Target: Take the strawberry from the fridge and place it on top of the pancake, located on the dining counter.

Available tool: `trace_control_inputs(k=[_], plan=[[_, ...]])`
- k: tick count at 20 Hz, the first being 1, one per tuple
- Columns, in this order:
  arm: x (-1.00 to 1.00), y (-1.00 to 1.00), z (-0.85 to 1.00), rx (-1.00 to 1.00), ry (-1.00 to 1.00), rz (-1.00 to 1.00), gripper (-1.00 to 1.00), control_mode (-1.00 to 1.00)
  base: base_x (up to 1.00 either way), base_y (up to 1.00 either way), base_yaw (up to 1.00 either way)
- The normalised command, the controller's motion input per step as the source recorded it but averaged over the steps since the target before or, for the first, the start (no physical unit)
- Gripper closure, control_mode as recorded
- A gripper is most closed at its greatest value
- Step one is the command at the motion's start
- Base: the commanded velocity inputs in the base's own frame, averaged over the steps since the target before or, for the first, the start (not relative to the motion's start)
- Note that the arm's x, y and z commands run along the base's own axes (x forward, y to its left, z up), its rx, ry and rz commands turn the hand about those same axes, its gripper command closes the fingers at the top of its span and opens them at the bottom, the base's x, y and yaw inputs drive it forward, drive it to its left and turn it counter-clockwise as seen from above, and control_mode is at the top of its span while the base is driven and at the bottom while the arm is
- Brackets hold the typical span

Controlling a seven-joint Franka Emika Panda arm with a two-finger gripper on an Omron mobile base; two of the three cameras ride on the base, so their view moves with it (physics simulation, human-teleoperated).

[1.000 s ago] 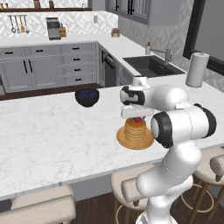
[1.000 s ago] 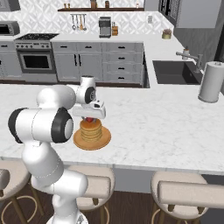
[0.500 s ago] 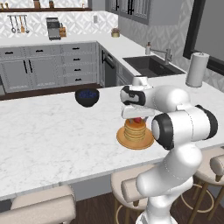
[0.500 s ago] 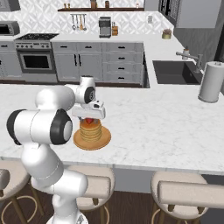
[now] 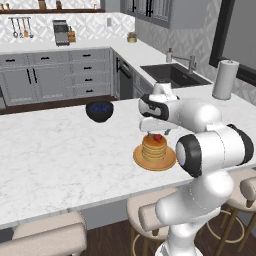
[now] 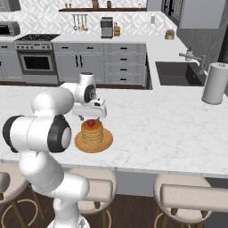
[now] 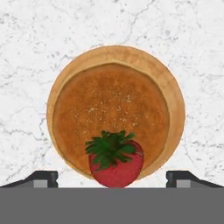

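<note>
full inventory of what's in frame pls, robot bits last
strawberry: 1, red with green top, on the pancake near its edge
pancake: 1 stack, golden-brown, on the dining counter
bowl: 1, dark blue-black, on the dining counter beyond the pancake
paper towel roll: 1, white, by the sink
stools: several, beige, under the counter edge
stove: 1, steel, back wall
claw: 1, dark tips, open, above the strawberry
arm: 1, white

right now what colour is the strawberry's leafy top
Dark green, on a red strawberry; clearest in the hand view.
</note>
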Motion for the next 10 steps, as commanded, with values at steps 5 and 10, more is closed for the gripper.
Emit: trace_control_inputs(k=[5,10], plan=[[-0.55,0.01,0.59,0.0,-0.03,0.0,-1.0,-1.0,0.0,0.0,0.0],[-1.0,0.24,0.53,-0.02,0.0,0.01,-1.0,-1.0,0.0,0.0,0.0]])
